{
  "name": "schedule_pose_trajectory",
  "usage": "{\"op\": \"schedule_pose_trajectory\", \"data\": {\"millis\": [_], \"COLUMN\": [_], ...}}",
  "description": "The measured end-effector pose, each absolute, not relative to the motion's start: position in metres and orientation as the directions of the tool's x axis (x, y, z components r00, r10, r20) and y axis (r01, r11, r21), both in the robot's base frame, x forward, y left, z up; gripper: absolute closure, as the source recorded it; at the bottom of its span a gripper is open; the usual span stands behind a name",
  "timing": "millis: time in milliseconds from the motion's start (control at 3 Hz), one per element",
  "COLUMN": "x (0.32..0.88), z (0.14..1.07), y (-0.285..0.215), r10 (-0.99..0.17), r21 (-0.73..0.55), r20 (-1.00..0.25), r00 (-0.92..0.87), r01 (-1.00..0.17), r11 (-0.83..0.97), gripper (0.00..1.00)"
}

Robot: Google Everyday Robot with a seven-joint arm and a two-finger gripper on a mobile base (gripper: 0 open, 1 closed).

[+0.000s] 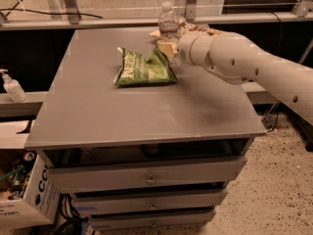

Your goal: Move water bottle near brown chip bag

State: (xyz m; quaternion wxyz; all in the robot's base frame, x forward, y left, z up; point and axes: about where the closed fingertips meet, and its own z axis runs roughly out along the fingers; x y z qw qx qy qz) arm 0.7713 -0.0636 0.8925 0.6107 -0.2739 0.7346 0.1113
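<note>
Currently the end effector [167, 48] sits at the far middle of the bench [122, 111], right at the water bottle [168, 19]. The thick white wrist covers most of it, so whether it is released or clenched: cannot tell. The bottle stands upright at the far edge and does not look lifted. The brown chip bag [190, 27] is just right of the bottle, mostly hidden behind the arm, only a dark sliver showing. The two already look close, so probably only a short shove or a re-place is left. The arm comes in low from the right, side-on to the bottle. A green chip bag [144, 70] lies flat just left of the end effector and is being moved along with it. The bench top is flat grey, with drawers [146, 177] underneath. A pump bottle [12, 87] sits on the left ledge, a cardboard box [24, 204] at lower left, speckled floor [274, 190] on the right.
</note>
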Motion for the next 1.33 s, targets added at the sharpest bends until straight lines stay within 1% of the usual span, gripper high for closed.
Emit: {"op": "schedule_pose_trajectory", "data": {"millis": [333,1333], "x": [0.788,0.802], "z": [0.899,0.881], "y": [-0.071,-0.078], "r10": [-0.220,-0.172], "r21": [-0.151,-0.119], "r20": [-0.972,-0.982], "r00": [-0.082,-0.073], "r01": [-0.500,-0.469], "r11": [0.853,0.875], "gripper": [1.00,1.00]}}
